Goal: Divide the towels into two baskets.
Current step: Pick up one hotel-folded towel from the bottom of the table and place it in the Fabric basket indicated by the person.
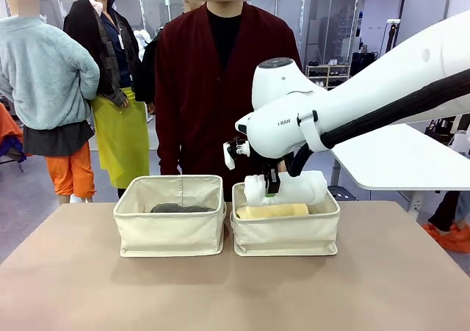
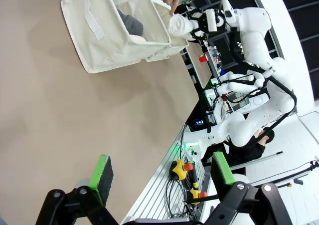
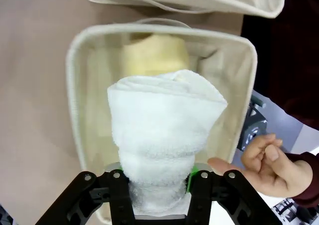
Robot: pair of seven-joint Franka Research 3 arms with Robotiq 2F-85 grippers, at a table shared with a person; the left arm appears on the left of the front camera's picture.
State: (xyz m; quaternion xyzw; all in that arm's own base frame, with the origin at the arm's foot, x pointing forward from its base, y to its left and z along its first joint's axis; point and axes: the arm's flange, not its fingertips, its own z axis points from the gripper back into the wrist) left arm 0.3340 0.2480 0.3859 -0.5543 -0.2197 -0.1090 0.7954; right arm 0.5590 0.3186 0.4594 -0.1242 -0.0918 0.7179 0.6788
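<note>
The right gripper [image 3: 158, 187] pinches the soft white towel [image 1: 290, 187] near one end above the right basket [image 1: 286, 233]; it sags lightly. The left gripper [image 2: 162, 177] stands wide.

Only legible-ish print: small dark lettering on white rounded wrist housing of right arm [image 1: 283, 122], front view, too small to read for sure. No other text, labels, nos. or signs readable on cream canvas baskets, towels or table.

A tan table [image 1: 73, 287] sits before a white table [image 1: 396, 158] and a person's maroon cardigan [image 1: 198, 81].
</note>
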